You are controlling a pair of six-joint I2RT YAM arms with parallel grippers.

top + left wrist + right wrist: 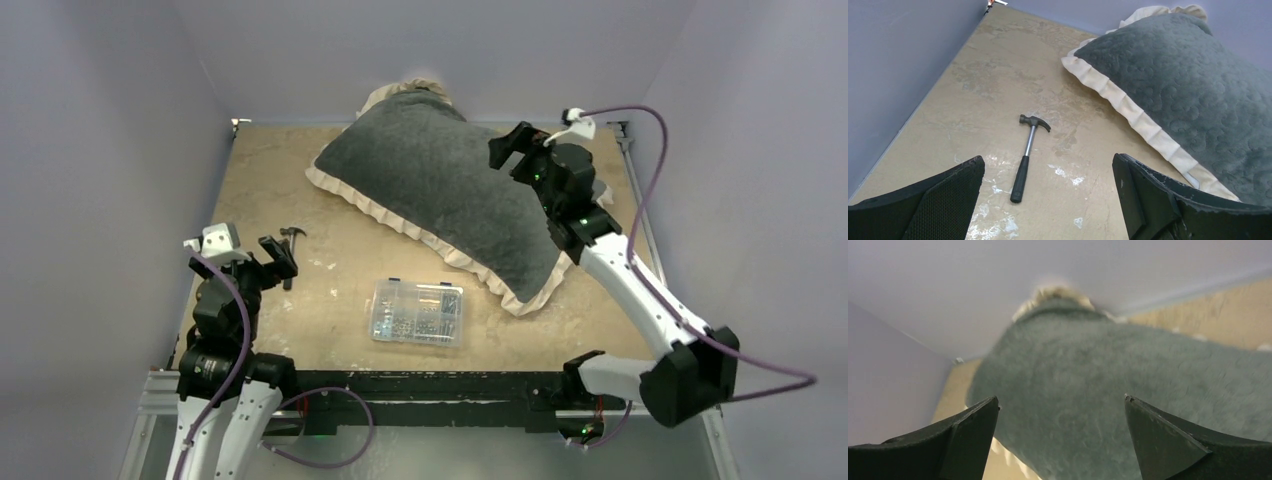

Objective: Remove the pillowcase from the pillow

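The dark grey plush pillowcase (440, 190) with a cream ruffled frill lay stuffed across the tan table's (290, 180) far side. The right gripper (512, 148) hung over its right end and the left gripper (280, 256) sat at the near left. Both had fingers spread wide, holding nothing.

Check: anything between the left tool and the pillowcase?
Only a hammer, right by the left tool; then bare table to the pillowcase. Left wrist view.

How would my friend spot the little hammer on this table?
Look at the beige table, then the big dark grey plush pillowcase with a cream frill on its far side. Left of that, lying flat and apart from it, is a small hammer with a black head, silver shaft and black grip. It's thin and stick-shaped, unlike the flat clear plastic box nearer the front.
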